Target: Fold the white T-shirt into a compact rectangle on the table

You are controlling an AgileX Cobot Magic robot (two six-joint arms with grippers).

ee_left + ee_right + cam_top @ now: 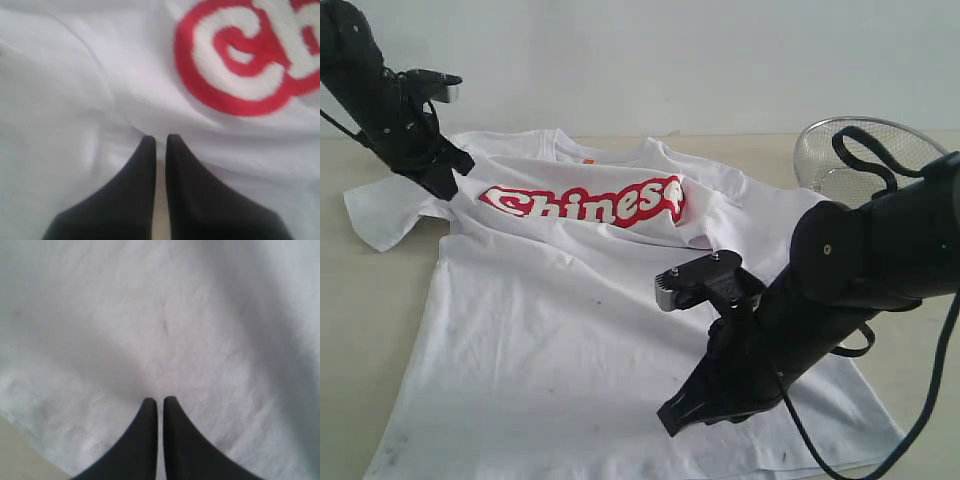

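At the sleeve seam, left hand [442, 184] tilts down, shut above white T-shirt [560, 300]; right hand [671, 417] closed, low near hem. Basket [820, 160] only in exterior.

the pale beige table [355, 320] is largely covered by the white t-shirt [550, 330], spread front-up; a wire-mesh basket [825, 165] is set at its far right.

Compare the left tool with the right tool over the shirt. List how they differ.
Place: the left tool sits at the sleeve seam of the white T-shirt, beside the red lettering. The right tool is over plain cloth near the bottom hem.
Cloth: creases run up to the left tool's tips, while the cloth at the right tool's tips lies flatter.
Shared: both are black and shut, with their tips pointing down at the shirt.
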